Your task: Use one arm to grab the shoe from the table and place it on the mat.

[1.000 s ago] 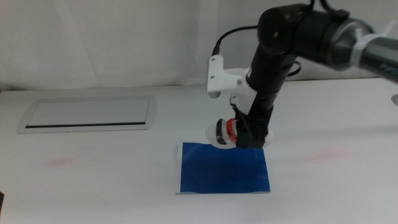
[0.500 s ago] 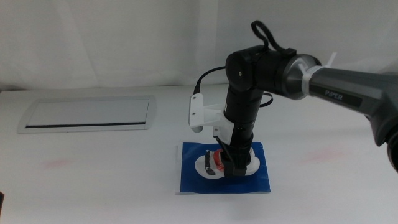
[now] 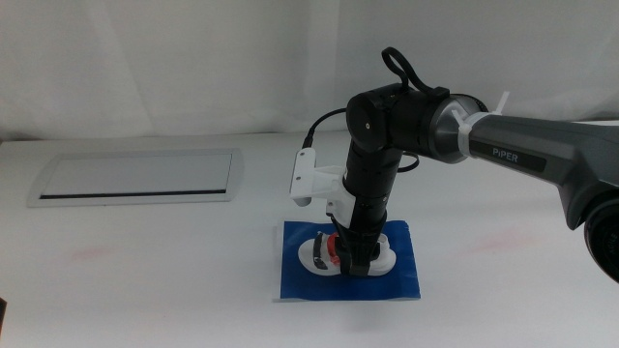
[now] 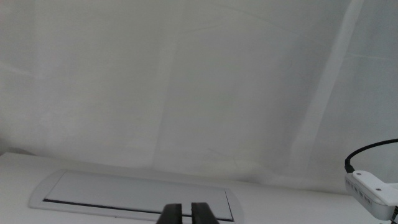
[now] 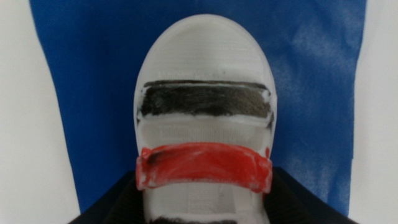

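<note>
The right arm (image 3: 387, 126) reaches in from the right and down onto the mat (image 3: 295, 275), a flat dark blue rectangle. My right gripper (image 3: 355, 259) is shut on the shoe (image 3: 329, 253), a small white sandal that rests on the mat's middle. In the right wrist view the shoe (image 5: 205, 74) fills the picture, with its red strap (image 5: 205, 167) between the dark jaws of the gripper (image 5: 205, 202), and the blue mat (image 5: 81, 62) lies under it. My left gripper (image 4: 186, 213) is shut and empty, held above the table, out of the middle view.
A recessed grey panel (image 3: 135, 177) lies in the white table (image 3: 145, 280) at the far left; it also shows in the left wrist view (image 4: 137, 193). A white curtain hangs behind the table. The right arm's white bracket (image 3: 311, 179) sticks out leftward.
The right arm has swung down and toward the near side, carrying the shoe from above the mat's far edge to rest on the mat's middle.
</note>
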Robot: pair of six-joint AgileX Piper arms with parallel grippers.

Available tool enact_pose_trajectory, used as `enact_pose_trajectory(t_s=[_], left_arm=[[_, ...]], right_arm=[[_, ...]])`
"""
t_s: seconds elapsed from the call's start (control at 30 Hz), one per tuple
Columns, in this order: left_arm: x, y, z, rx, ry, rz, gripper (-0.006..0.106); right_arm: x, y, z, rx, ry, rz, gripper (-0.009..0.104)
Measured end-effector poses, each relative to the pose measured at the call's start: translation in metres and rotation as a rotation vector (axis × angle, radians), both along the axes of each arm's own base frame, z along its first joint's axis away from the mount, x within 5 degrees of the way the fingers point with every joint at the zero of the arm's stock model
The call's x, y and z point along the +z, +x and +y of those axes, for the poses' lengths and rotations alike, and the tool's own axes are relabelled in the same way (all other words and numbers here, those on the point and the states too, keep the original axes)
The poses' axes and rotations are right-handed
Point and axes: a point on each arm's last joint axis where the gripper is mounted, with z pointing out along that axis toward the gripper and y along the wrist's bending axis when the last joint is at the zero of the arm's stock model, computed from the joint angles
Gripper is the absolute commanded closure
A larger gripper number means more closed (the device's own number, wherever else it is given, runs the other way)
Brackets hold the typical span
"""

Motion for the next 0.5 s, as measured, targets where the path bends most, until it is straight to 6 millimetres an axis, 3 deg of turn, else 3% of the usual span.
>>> enact_pose_trajectory(t_s=[0.2, 0.23, 0.33, 0.43, 0.5], left_arm=[[0.0, 0.0, 0.0, 0.0, 0.0, 0.0, 0.103], [0.0, 0.0, 0.0, 0.0, 0.0, 0.0, 0.103], [0.0, 0.0, 0.0, 0.0, 0.0, 0.0, 0.103], [0.0, 0.0, 0.0, 0.0, 0.0, 0.0, 0.103], [0.0, 0.0, 0.0, 0.0, 0.0, 0.0, 0.103]], right_arm=[[0.0, 0.0004, 0.0003, -0.02, 0.002, -0.002, 0.097], [0.0, 0.0006, 0.0004, -0.02, 0.004, -0.004, 0.059], [0.0001, 0.0014, 0.0011, -0.021, 0.011, -0.013, 0.018], [0.0002, 0.0018, 0.002, -0.027, 0.021, -0.017, -0.006], [0.0003, 0.0028, 0.003, -0.03, 0.032, -0.027, -0.008]])
